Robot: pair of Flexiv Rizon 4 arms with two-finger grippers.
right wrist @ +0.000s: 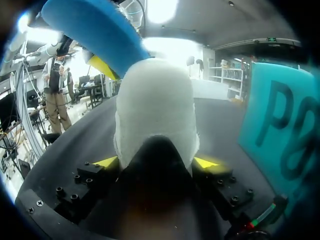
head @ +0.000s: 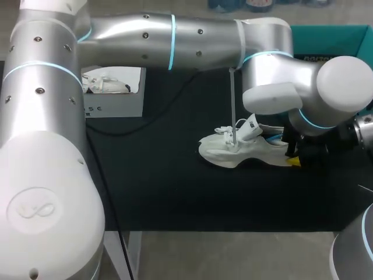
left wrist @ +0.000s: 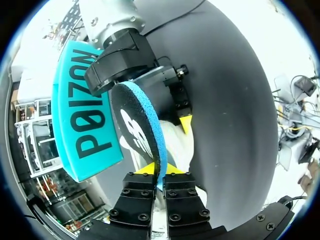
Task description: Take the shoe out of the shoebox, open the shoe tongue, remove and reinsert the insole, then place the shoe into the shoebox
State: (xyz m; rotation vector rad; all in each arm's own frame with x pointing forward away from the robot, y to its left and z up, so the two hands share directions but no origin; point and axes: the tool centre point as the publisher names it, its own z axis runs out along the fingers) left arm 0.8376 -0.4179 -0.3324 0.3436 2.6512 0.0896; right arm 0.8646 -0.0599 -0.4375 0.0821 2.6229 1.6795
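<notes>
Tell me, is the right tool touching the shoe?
Touching. In the right wrist view, the right tool has its yellow fingertips pressed against both sides of the shoe.

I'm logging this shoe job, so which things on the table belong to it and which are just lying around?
Part of the job: white shoe, insole, teal shoebox, left gripper shut on the insole, right gripper shut on the shoe's heel.

Just lying about: white box, black cable.
</notes>
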